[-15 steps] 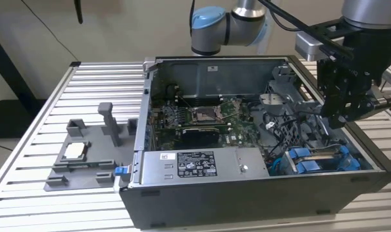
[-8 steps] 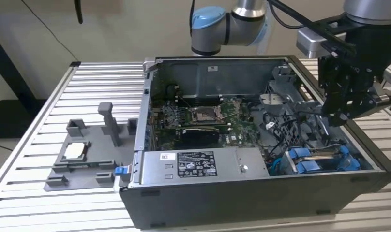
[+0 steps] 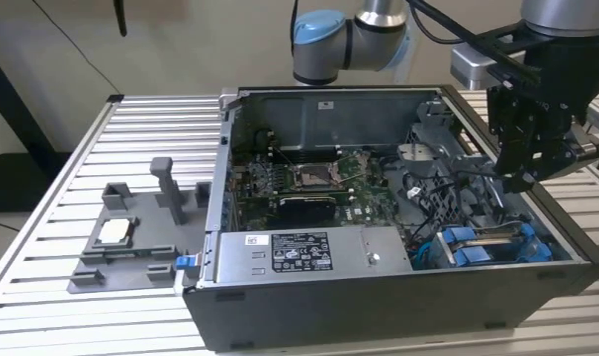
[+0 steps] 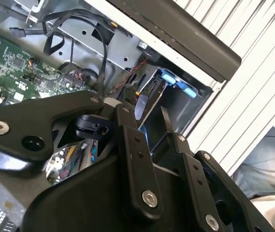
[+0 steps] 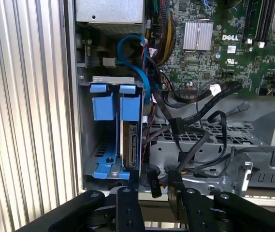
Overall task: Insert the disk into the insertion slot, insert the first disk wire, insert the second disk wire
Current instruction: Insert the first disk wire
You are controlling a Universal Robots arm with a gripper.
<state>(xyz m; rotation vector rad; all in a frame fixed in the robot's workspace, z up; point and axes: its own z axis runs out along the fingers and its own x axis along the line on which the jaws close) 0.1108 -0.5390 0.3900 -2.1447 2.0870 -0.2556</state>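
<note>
A ribbed metal worktop (image 3: 53, 170) carries a grey fixture (image 3: 131, 245) well away from the gripper (image 3: 522, 178), then an open computer case (image 3: 379, 311). The gripper hangs over the case's edge on the exterior view's right, fingers partly closed, with a black cable plug (image 5: 151, 182) in the gap between them. Just beyond its fingertips the disk (image 5: 130, 140) stands on edge inside the insertion slot (image 5: 109, 79). Loose black cables (image 5: 200, 121) crowd the space beside it.
</note>
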